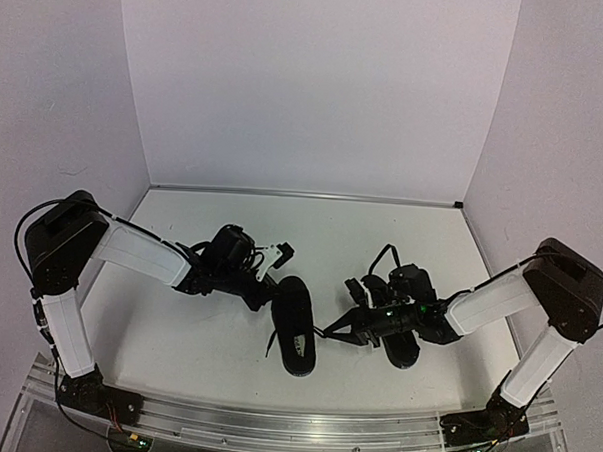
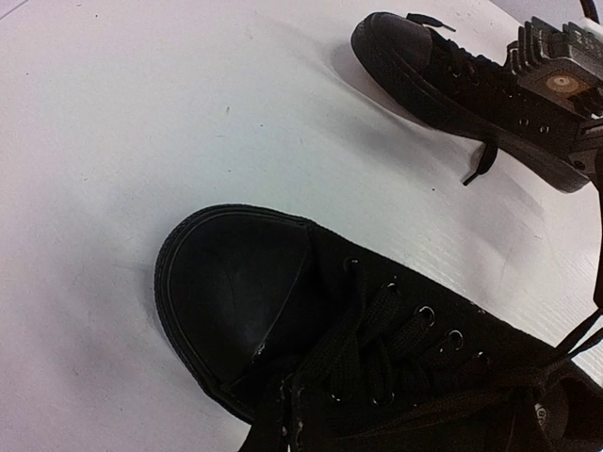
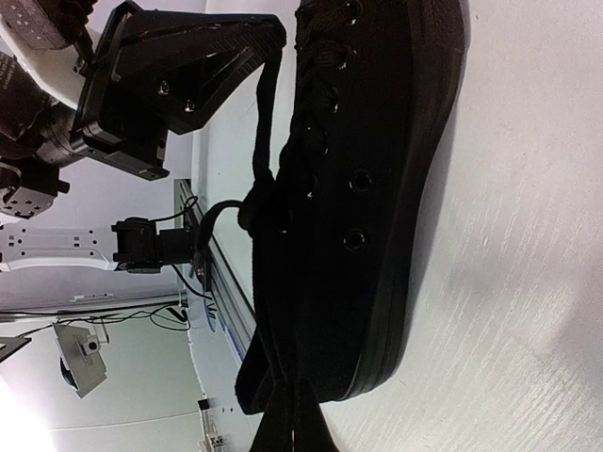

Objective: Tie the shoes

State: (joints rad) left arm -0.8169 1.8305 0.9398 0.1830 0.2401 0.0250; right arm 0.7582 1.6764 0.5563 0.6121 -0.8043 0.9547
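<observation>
From above, we count two: left shoe (image 1: 297, 336) and right shoe (image 1: 404, 349), black, side by side on the white table (image 1: 206, 352). The left gripper (image 1: 267, 288) and right gripper (image 1: 345, 333) each clench a lace (image 1: 327, 331). Left wrist shows both shoes; right wrist, one.

The white surface (image 1: 331, 227) is seen carrying two black shoes toward its near side: the left shoe (image 1: 297, 331) and the right shoe (image 1: 401, 352), set apart.
</observation>
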